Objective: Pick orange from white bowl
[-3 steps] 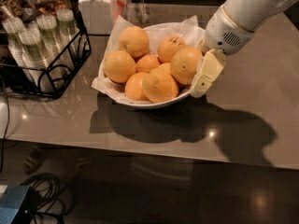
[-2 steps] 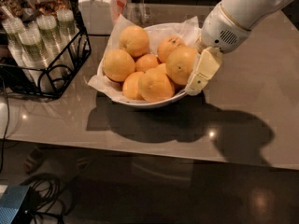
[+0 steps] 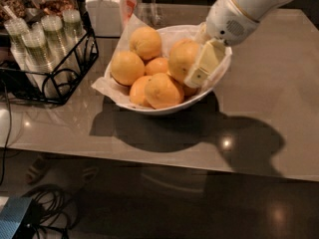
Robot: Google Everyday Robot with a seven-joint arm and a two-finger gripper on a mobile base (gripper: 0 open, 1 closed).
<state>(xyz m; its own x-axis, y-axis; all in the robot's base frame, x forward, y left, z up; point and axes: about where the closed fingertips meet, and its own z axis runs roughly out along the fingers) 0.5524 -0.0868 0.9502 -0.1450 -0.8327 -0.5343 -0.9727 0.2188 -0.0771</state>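
The white bowl (image 3: 167,107) stands in the middle of the table, lined with crinkled white paper and holding several oranges. My gripper (image 3: 187,72) reaches in from the upper right. Its pale near finger (image 3: 204,63) lies against the right side of the large orange (image 3: 178,56). The far finger is hidden behind the fruit. The gripper is shut on this orange, which sits at the top right of the pile, slightly above its neighbours. Another big orange (image 3: 146,42) lies at the back and one (image 3: 127,67) at the left.
A black wire rack (image 3: 55,91) with lidded cups stands on the table to the left of the bowl. A white lidded jar (image 3: 104,11) is behind the bowl. The table's front edge (image 3: 149,158) runs below, with cables and a blue box (image 3: 15,220) on the floor.
The gripper has stayed shut on the large orange, and the orange has shifted slightly left and up in the pile.
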